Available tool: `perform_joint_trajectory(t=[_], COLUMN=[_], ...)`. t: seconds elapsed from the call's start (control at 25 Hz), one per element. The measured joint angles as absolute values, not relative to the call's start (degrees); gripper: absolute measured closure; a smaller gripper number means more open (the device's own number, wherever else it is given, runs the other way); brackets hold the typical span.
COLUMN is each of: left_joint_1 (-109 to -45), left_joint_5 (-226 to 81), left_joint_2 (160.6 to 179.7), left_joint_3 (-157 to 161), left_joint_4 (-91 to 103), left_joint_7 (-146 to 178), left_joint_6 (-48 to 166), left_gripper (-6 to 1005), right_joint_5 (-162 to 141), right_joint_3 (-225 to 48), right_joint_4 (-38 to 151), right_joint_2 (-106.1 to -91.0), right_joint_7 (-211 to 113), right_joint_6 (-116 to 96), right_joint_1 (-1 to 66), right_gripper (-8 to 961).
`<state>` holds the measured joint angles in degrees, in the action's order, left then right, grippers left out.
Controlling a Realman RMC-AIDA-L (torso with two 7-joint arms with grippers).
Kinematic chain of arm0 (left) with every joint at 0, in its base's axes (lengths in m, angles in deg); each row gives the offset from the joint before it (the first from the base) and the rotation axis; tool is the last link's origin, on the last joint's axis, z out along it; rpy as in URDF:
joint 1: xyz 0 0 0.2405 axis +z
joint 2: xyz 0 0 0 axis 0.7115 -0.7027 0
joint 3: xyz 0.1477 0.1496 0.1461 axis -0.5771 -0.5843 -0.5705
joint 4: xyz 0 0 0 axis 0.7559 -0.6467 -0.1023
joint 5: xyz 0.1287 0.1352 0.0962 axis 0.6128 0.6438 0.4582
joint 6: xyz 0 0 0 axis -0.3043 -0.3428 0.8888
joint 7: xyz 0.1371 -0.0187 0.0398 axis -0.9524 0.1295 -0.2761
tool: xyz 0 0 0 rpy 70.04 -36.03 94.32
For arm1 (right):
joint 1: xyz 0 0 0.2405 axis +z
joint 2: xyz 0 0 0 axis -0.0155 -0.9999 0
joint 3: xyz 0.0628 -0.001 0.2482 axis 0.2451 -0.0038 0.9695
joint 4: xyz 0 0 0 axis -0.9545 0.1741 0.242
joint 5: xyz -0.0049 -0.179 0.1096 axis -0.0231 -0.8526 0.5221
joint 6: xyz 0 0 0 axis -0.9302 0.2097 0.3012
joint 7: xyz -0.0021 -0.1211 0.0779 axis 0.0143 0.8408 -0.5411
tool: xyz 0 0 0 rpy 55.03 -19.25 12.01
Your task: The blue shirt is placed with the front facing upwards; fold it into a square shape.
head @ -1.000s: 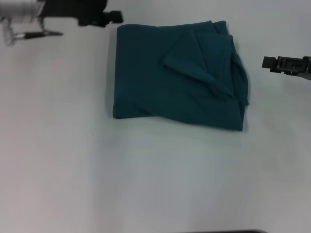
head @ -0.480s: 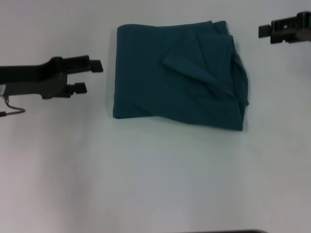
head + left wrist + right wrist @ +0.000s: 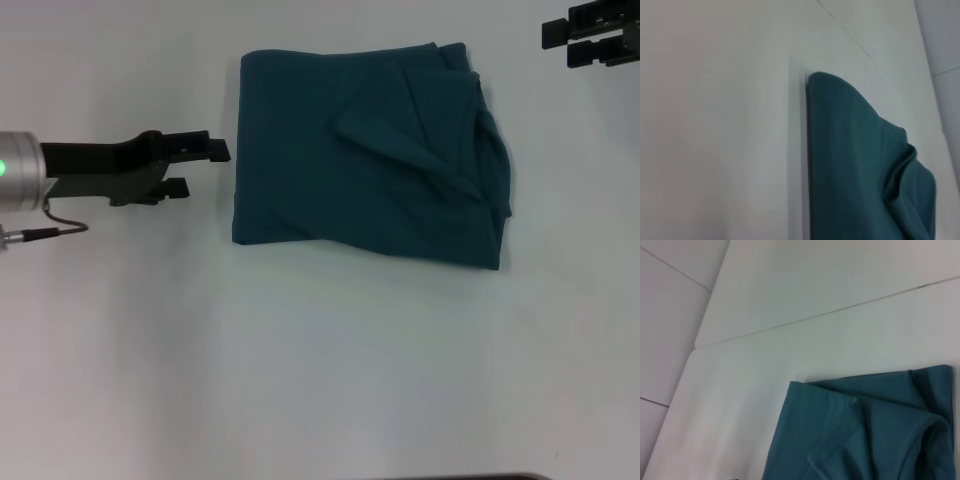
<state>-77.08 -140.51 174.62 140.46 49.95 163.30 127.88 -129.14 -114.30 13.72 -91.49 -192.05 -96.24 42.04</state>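
The blue shirt [image 3: 370, 150] lies folded into a rough teal rectangle at the table's middle back, with loose creased folds on its right side. The left wrist view shows the shirt [image 3: 855, 170] along one straight edge, and the right wrist view shows the shirt [image 3: 855, 435] by a corner and its folds. My left gripper [image 3: 205, 170] hovers open just left of the shirt's left edge, holding nothing. At the far right back corner my right gripper [image 3: 560, 45] is open and well apart from the cloth.
The shirt rests on a white table [image 3: 320, 380]. A thin cable [image 3: 60, 228] hangs under the left arm. A seam and the table's far edge [image 3: 815, 315] run behind the shirt.
My left gripper came from the far left back corner down to beside the shirt's left edge. My right gripper withdrew toward the back right. The shirt has not moved.
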Motion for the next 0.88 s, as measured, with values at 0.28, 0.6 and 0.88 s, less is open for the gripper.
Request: perform_joint_trajectory(t=[0.28, 0.6, 0.88], left_joint_1=[-81.13, -85.15, -88.28], left_joint_5=[-140.31, -136.68, -135.8], left_joint_2=[174.85, 175.76, 176.87], left_joint_3=[135.25, 133.04, 130.57], left_joint_4=[45.92, 43.89, 42.44], left_joint_7=[164.43, 166.8, 167.43], left_joint_6=[121.74, 119.06, 118.57], left_gripper=[51, 50, 52], right_joint_5=[-129.14, -129.13, -129.11], right_joint_3=[-114.14, -114.14, -114.14], right_joint_4=[13.7, 13.61, 13.61], right_joint_2=[-91.03, -90.78, -90.74], right_joint_7=[-192.44, -192.38, -191.95], right_joint_6=[-96.57, -96.89, -97.09], right_joint_1=[41.81, 41.57, 41.78], right_gripper=[369, 371, 372])
